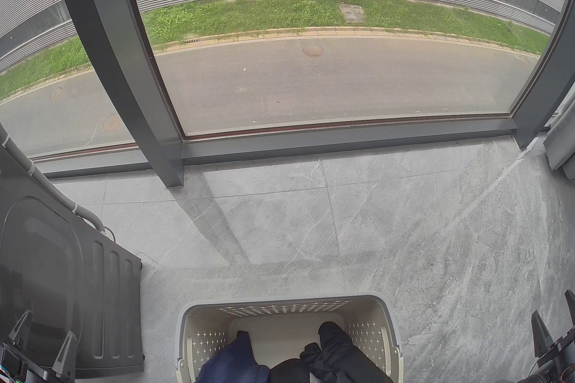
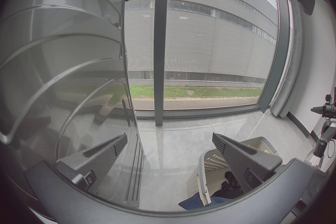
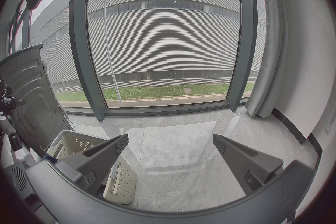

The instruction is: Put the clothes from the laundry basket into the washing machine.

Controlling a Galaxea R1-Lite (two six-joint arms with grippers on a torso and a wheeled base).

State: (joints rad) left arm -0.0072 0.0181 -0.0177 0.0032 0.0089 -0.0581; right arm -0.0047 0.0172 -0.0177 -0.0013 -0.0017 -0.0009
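Observation:
The cream laundry basket (image 1: 190,336) stands on the floor just in front of me, holding a navy garment (image 1: 235,363) and black clothes (image 1: 338,351). The dark grey washing machine (image 1: 66,288) is to its left, showing me a ribbed panel. My left gripper (image 1: 47,333) is held open and empty over the machine's near corner, left of the basket. My right gripper (image 1: 554,312) is open and empty above bare floor to the basket's right. From the left wrist, the open gripper (image 2: 168,137) frames the basket (image 2: 206,165) and machine (image 2: 70,60). The right wrist gripper (image 3: 170,137) has the basket (image 3: 75,142) beside it.
A floor-to-ceiling window with a thick grey post (image 1: 120,61) closes off the far side. A grey hose (image 1: 54,190) runs along the machine. A pale curtain (image 1: 563,139) hangs at the right. Grey marble floor (image 1: 359,216) lies open between the basket and the window.

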